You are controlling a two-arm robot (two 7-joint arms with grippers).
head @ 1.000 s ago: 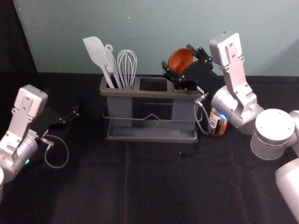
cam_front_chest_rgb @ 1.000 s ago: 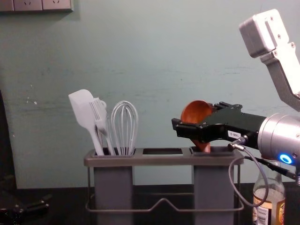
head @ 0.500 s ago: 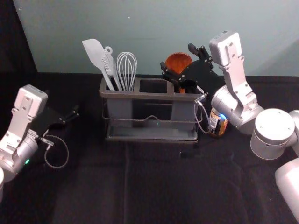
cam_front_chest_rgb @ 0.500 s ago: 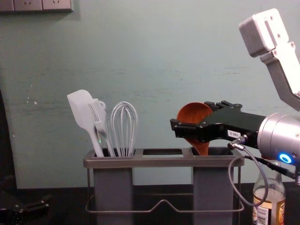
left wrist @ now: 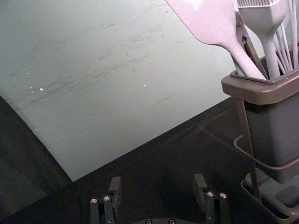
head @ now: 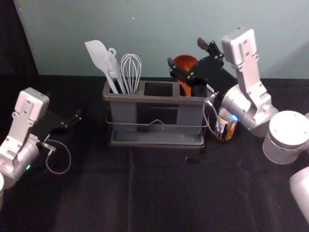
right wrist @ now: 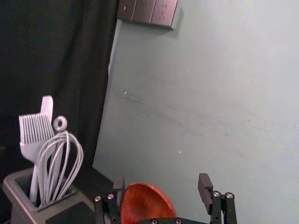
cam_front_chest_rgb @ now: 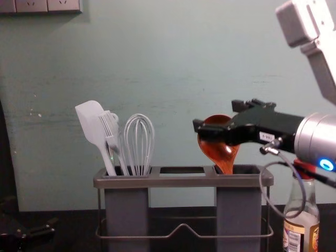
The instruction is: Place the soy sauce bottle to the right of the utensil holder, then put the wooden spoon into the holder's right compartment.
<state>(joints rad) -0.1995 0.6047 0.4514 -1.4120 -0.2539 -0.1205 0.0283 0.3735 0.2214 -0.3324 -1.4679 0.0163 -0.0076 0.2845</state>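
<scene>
Since half a second ago, the right gripper [cam_front_chest_rgb: 217,115] has moved a little up and outward, while the spoon [cam_front_chest_rgb: 221,153] has kept its place, leaning, its handle down in the right compartment [cam_front_chest_rgb: 249,170] of the holder [cam_front_chest_rgb: 181,180]. The jaws of this gripper stand wide apart, around the spoon's bowl but not clamped on it, so I judge that the release is done. The bottle [cam_front_chest_rgb: 295,236] stands just to the right of the holder, so both placements seem achieved. What remains is probably only to withdraw the arm; one finger is very near the bowl and could drag it. The left gripper [left wrist: 156,183], also open, is parked left of the holder.
</scene>
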